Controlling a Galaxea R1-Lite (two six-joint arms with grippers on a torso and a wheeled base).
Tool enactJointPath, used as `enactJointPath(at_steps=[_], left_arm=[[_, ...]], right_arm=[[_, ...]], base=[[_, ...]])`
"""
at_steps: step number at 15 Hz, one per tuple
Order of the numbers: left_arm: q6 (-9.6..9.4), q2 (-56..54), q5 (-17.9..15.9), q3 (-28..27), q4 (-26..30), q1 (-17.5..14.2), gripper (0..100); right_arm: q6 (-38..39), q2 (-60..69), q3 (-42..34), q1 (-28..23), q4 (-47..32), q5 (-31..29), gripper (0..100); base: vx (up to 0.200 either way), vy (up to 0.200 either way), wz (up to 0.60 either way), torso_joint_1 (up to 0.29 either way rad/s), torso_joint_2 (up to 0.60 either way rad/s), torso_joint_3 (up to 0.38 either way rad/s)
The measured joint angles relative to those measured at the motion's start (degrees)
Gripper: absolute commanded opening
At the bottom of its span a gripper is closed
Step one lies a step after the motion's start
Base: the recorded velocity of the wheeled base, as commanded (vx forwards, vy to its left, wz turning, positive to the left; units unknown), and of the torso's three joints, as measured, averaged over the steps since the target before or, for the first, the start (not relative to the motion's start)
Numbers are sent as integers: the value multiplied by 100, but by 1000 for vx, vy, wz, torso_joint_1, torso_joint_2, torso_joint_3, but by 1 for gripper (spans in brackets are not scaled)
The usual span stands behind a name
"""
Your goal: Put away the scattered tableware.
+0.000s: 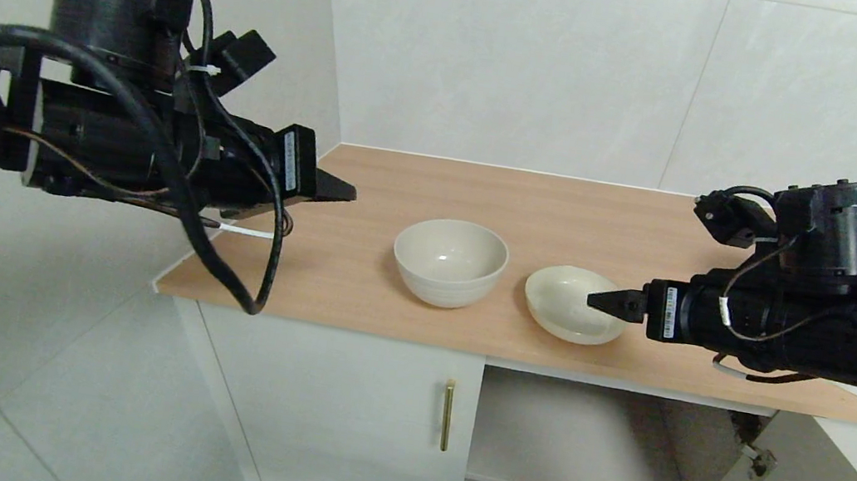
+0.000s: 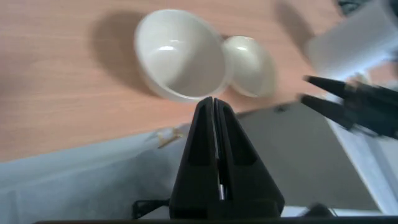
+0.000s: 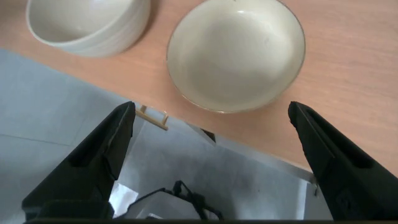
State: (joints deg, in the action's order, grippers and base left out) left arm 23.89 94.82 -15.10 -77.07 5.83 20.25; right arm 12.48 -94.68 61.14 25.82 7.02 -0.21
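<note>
two glazed, cream-coloured ceramic bowls are sitting side by side near the front edge of the desk [image 1: 567,210], a pale wood-grain top with a smooth matte finish. the deep bowl [image 1: 449,262] is standing upright, round-walled, with faint ridges banding its outside. the shallow bowl [image 1: 572,303], just beside it on the robot's right, is spreading wider and flatter under a thin darker rim. the left hand [image 2: 212,106] is hovering near the desk's left end, its black wedge-shaped fingers pressing flat together on nothing. the right hand [image 3: 211,109] is hovering close to the shallow bowl, its tapered black fingers spreading wide and empty. below, a white cabinet door [image 1: 370,417] is carrying a slim brass-coloured handle [image 1: 446,415].
</note>
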Motion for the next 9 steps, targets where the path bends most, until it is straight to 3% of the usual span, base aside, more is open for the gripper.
enactJointPath(at_steps=[6,7,9], left_arm=[[0,247,282,22,-2,39,100],[0,293,435,26,-6,80,100],[20,496,1054,17,-151,244,100]], right_arm=[[112,17,30,15,149,-247,100],[174,20,33,11,149,-257,100],[218,22,33,6,173,-301,100]], base=[[0,0,0,0,0,0],[0,0,0,0,0,0],[0,0,0,0,0,0]])
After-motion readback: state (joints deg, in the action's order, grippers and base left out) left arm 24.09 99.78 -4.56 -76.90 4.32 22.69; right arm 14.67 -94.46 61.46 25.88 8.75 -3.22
